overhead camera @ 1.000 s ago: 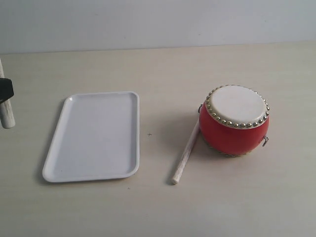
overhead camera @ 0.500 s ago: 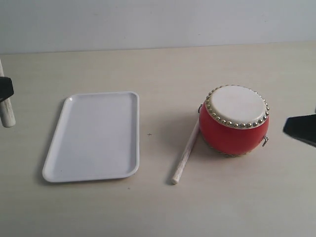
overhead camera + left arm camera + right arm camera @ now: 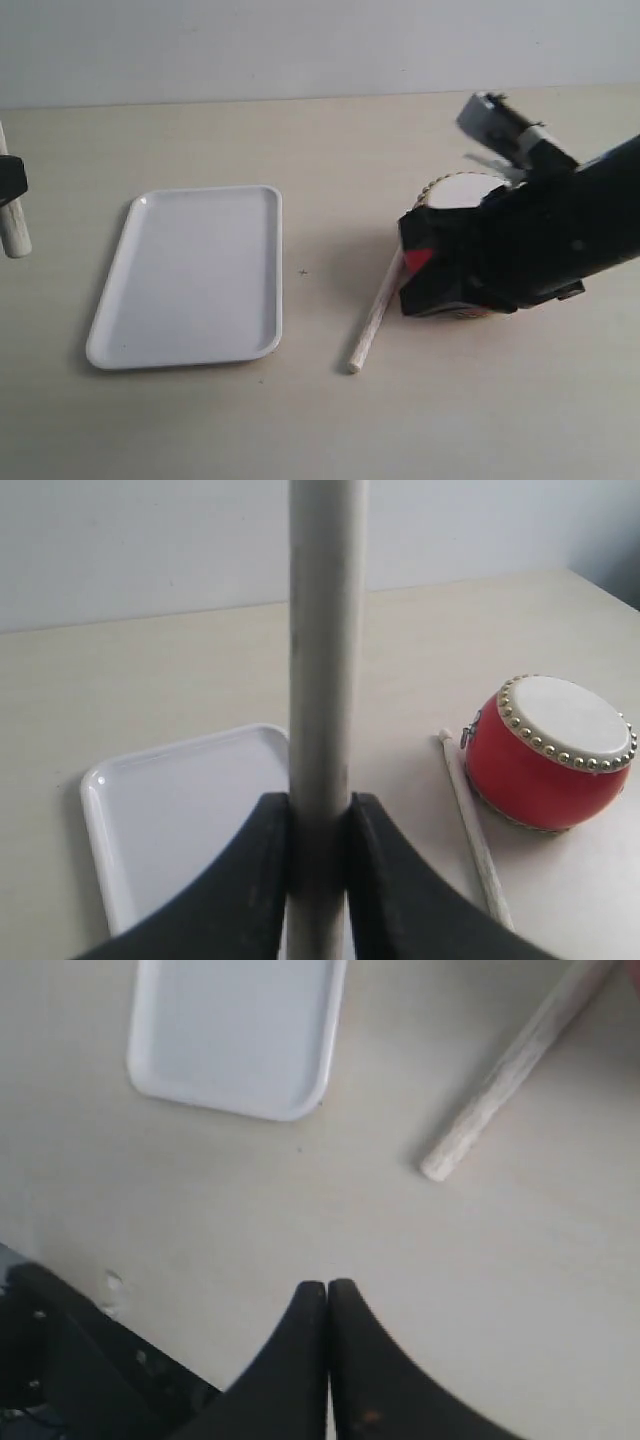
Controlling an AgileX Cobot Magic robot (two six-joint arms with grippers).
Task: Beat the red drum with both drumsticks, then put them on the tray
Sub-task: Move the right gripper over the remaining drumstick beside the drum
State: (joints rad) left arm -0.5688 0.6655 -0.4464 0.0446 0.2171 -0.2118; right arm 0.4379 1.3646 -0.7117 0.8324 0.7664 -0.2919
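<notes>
Soft light — faint shadows (slight blur)

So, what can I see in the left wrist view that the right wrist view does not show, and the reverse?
Only the left wrist view clearly shows the red drum and the left gripper, shut on the held drumstick. Only the right wrist view shows the right gripper, fingertips together with nothing between them. Both views show the tray and the loose drumstick lying on the table.
</notes>
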